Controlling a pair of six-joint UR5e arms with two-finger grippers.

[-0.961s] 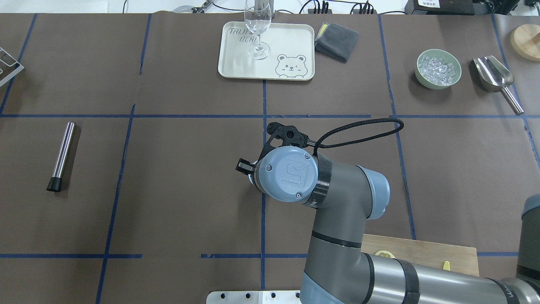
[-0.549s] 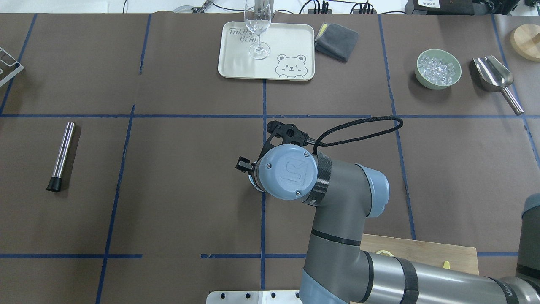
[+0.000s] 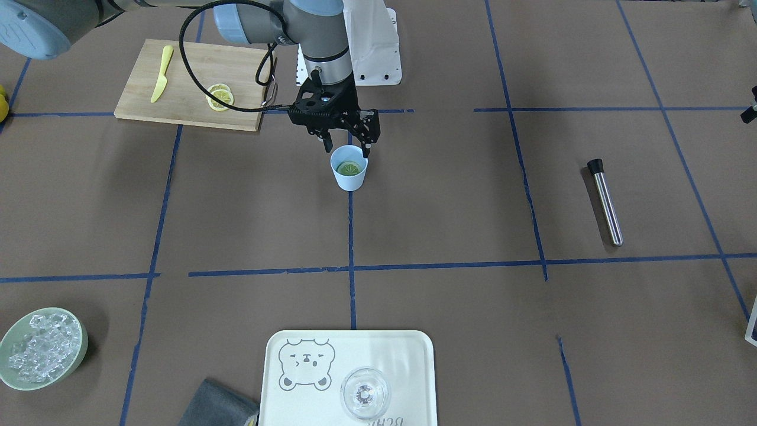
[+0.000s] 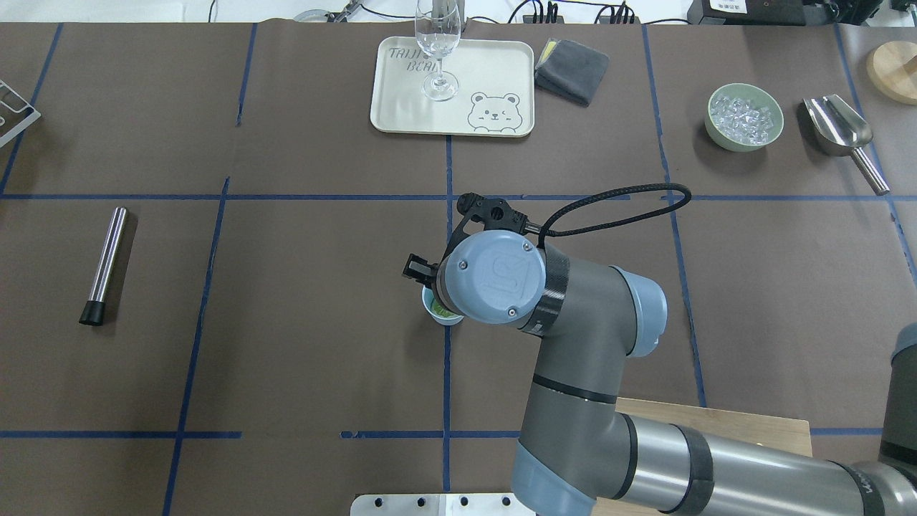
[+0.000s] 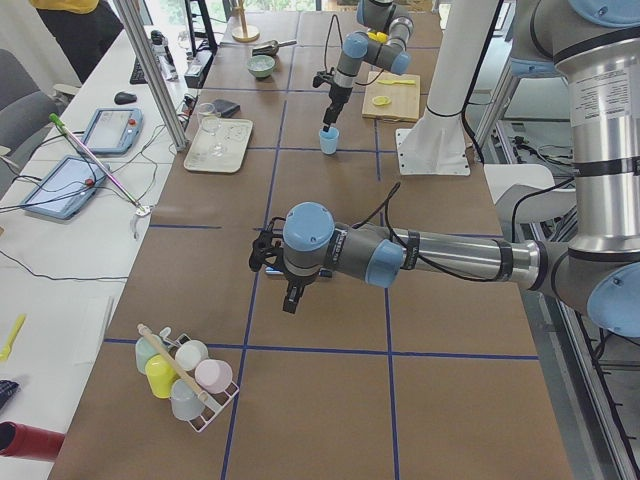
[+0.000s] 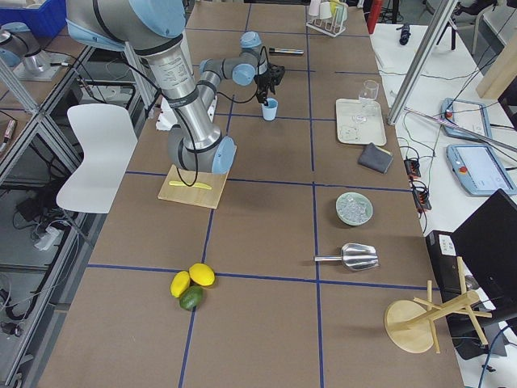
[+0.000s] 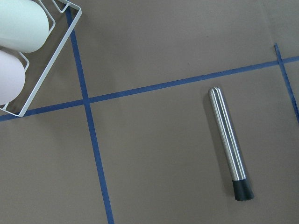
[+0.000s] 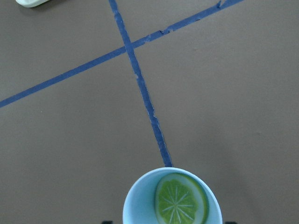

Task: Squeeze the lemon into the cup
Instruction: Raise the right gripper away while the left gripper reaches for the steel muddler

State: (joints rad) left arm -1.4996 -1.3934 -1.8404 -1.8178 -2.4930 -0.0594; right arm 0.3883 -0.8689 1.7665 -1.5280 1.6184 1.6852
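The light-blue cup [image 3: 349, 171] stands on a blue tape line at the table's middle. A lemon slice [image 3: 349, 168] lies flat inside it; the right wrist view shows the slice [image 8: 181, 200] within the cup's rim [image 8: 135, 200]. My right gripper [image 3: 346, 145] hangs just above the cup's robot-side rim, open and empty. In the overhead view the cup [image 4: 434, 311] peeks out from under the wrist. My left gripper [image 5: 291, 298] shows only in the exterior left view, above bare table; it is open.
Two more lemon slices [image 3: 219, 96] and a yellow knife [image 3: 161, 74] lie on the cutting board [image 3: 183, 109]. A steel rod [image 3: 605, 201], a bear tray [image 3: 408, 355] with a clear glass [image 3: 364, 393], an ice bowl [image 3: 9, 367] and a grey cloth [image 3: 216, 408] lie around.
My right wrist has moved a little away from the cup, toward the tray side and up. More of the cup, with the slice in it, shows under the wrist.
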